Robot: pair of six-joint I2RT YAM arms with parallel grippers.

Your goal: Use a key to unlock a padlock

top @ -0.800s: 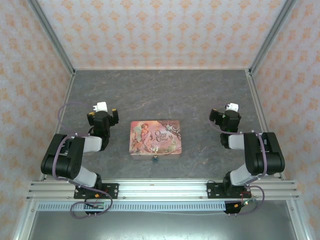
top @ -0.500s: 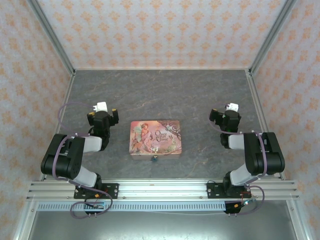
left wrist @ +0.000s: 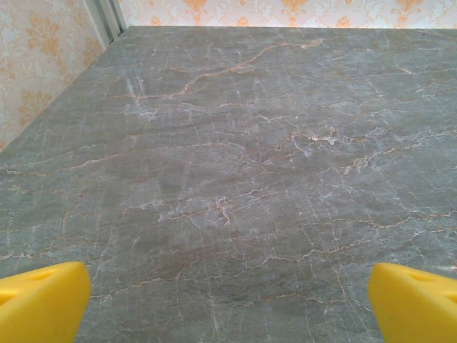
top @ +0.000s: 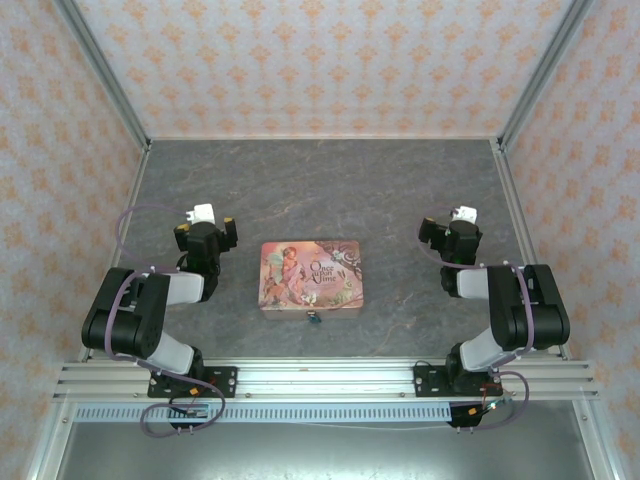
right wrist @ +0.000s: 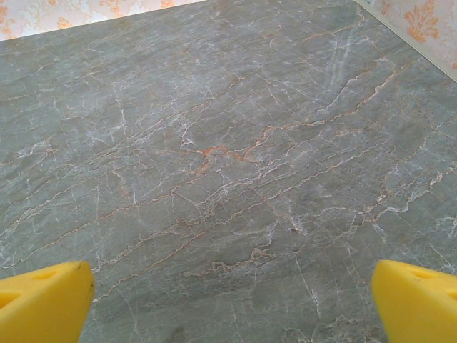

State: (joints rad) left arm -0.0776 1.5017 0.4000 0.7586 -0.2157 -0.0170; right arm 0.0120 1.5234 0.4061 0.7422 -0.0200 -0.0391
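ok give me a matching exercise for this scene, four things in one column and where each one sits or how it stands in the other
Things
1. tin
2. padlock
3. left gripper
4. right gripper

Places and states
a. open, on the tin's right
b. middle of the table
c. at the tin's near edge
d. open, on the tin's left

Pairs: 1-b, 2-c, 3-d, 4-a

The left arm [top: 135, 320] and right arm [top: 520, 310] sit folded close to their bases, wrists aimed at the far side. The left gripper [left wrist: 228, 307] has its yellow fingertips [left wrist: 39, 304] spread wide; the right gripper [right wrist: 230, 304] matches, fingertips [right wrist: 418, 300] far apart.
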